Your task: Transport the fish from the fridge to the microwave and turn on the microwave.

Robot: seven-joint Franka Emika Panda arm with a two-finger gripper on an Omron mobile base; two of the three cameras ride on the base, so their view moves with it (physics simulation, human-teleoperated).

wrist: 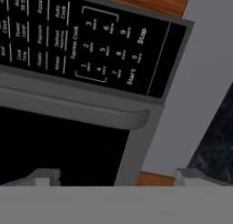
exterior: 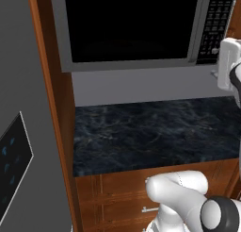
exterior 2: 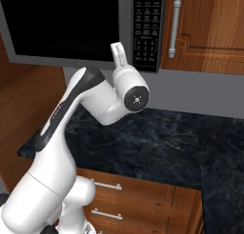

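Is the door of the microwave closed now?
Yes, the dark door sits flush in the grey frame of the microwave.

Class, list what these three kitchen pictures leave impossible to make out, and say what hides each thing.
- Microwave contents: the dark closed door hides them in both base views.
- Fridge: cut off by the left base view's edge.
- Keypad labels: too small in the base views.
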